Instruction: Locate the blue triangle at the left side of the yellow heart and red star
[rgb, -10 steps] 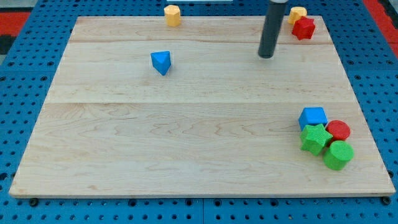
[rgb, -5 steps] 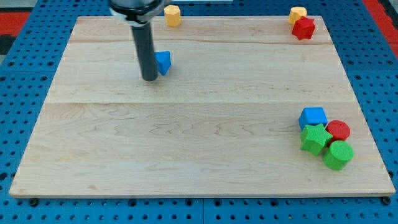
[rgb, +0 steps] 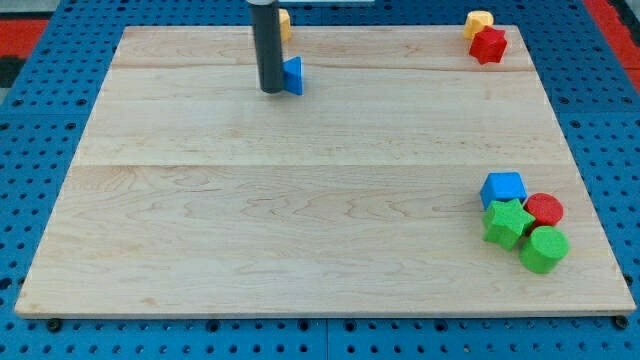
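Desk (rgb: 300, 230): light wooden board on a blue perforated base; carries all blocks.
Rod / my tip (rgb: 270, 90): dark upright rod entering from the view's top; lower end rests on the desk, upper-left-centre region.
Tool state: no grasping tool fitted, a plain rod only, so nothing to spread or pinch.
Blue triangle (rgb: 293, 76): touching the tip's right side (view's right); partly hidden by the rod, so only its right portion shows.
Yellow block, top (rgb: 284, 22): at the desk's top edge, just above the blue triangle and behind the rod; mostly covered, shape can't be told.
Yellow heart (rgb: 479, 21): top-right corner of the desk, at the far edge.
Red star (rgb: 489, 45): touching the yellow heart, just below and to its right.
Triangle vs. heart/star: well apart; the triangle lies far to the view's left of the pair, slightly lower.
Blue cube (rgb: 502, 189): lower right, top of a tight cluster.
Green star (rgb: 507, 222): just below the blue cube, touching it.
Red cylinder (rgb: 545, 209): right of the blue cube.
Green cylinder (rgb: 544, 249): lowest in the cluster, below the red cylinder.
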